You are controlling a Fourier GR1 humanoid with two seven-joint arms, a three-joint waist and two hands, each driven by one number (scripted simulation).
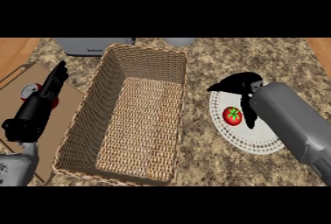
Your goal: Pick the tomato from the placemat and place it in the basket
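Right hand [238, 83] to the right of the basket [87, 109], over the far edge of the white round placemat [258, 140]; fingers spread apart, pinching nothing, one finger [249, 116] hanging down toward the near side. Tomato [232, 114] on the placemat, right of the basket's long right wall and well clear of it, just left of that hanging finger; contact between them impossible to tell. Round, with no marked long axis; green stem star facing straight up. Basket long and narrow, woven, long axis running from near to far with the far end leaning slightly right, open side up. Left hand [44, 94] to the left of the basket, fingers straight and pressed together, pointing away, holding nothing. Under it a brown board [16, 109] and a red and white thing [29, 91], partly hidden. Beyond the basket's far end, two grey objects [84, 46] [180, 41], cut off at the edge. Speckled stone tabletop [213, 166] beneath everything.
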